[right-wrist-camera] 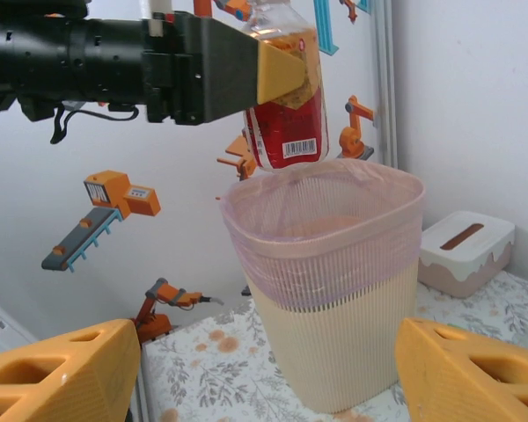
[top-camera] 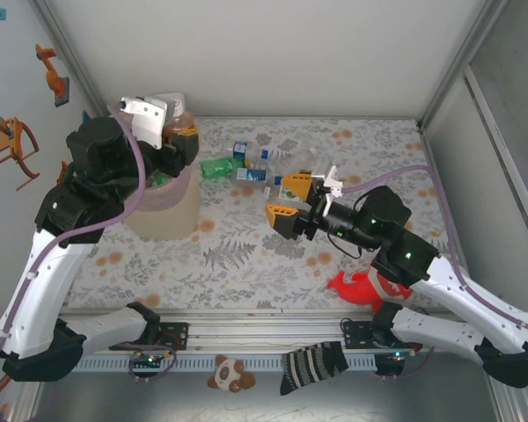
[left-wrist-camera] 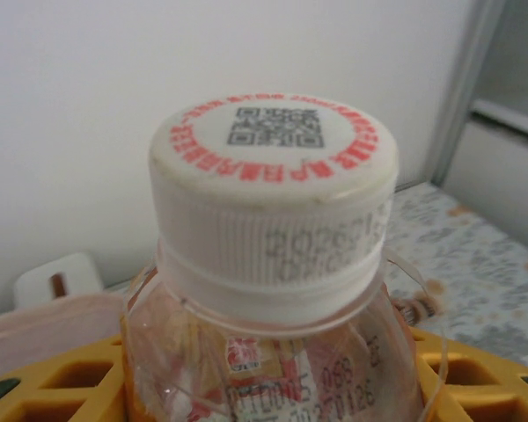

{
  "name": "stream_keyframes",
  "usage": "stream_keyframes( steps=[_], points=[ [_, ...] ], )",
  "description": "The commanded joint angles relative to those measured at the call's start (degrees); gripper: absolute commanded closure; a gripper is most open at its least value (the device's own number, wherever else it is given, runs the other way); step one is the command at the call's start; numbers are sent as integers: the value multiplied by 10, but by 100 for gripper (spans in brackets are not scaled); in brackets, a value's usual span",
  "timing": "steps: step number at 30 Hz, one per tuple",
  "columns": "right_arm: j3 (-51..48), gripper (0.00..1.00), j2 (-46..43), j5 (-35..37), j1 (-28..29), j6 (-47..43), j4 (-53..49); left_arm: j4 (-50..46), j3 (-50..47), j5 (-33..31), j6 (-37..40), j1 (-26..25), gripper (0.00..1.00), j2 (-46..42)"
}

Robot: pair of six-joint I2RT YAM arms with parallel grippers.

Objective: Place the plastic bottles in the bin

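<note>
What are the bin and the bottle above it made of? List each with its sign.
The bin: seems thin moulded plastic, matte and finely ribbed; cream below, translucent pink above, perhaps a liner. The bottle: clear glossy plastic, print visible through its wall, red printed label. Its cap: opaque white plastic, ridged sides, printed top.

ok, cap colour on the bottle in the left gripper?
White cap, red ring of lettering on top; clearest in left wrist view.
</note>
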Motion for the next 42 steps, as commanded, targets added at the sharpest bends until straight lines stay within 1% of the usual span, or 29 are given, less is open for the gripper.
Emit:
stream_keyframes(
  steps=[1, 10, 13, 19, 26, 28, 35, 42],
  points=[
    [6, 24, 2, 10, 3, -9, 0, -80, 27, -43, 17, 48, 50, 17],
    [14, 24, 14, 6, 4, -13, -3, -196, 81, -28, 22, 188, 49, 98],
    [16, 24, 18, 5, 4, -15, -6, -232, 100, -23, 28, 224, 49, 136],
    [18, 24, 20, 0, 4, -17, -9, -287, 125, -66, 47, 272, 49, 208],
    [18, 24, 21, -2, 4, -25, -18, -303, 131, -154, 70, 282, 49, 276],
    [19, 24, 20, -3, 4, -26, -21, -309, 133, -166, 72, 287, 49, 296],
    [16, 24, 11, 4, 4, -32, -28, -330, 116, -164, 68, 304, 47, 363],
    [12, 24, 6, 7, 4, -35, -31, -331, 71, -97, 53, 320, 46, 406]
  ],
)
